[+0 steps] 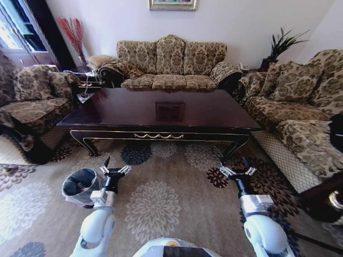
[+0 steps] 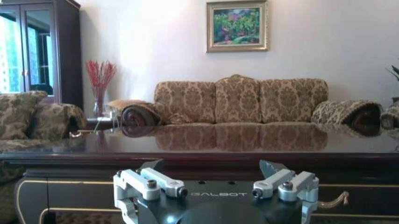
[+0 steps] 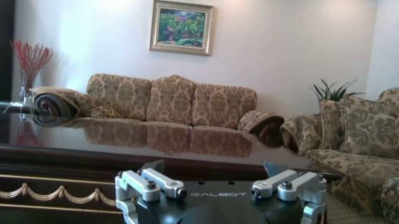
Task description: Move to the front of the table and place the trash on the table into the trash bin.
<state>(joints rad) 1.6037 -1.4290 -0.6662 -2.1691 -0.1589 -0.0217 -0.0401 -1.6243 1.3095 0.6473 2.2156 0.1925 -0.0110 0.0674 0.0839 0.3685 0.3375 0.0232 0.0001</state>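
Robot stood before the table (image 1: pixel 161 110), both arms held low.

The left gripper (image 1: pixel 114 170) and right gripper (image 1: pixel 236 170) hung released, fingers spread, over the carpet (image 1: pixel 161 203) at lower frame. The trash bin (image 1: pixel 80 186) sat at lower left, just beside the left gripper. The tabletop mirrored the sofa (image 1: pixel 170 67) behind.

two glossy white rounded arms end in black wrists marked "galbot"; the left gripper (image 1: pixel 114 170) and right gripper (image 1: pixel 237 172) show silver screw-fastened linkages and dark fingertips.
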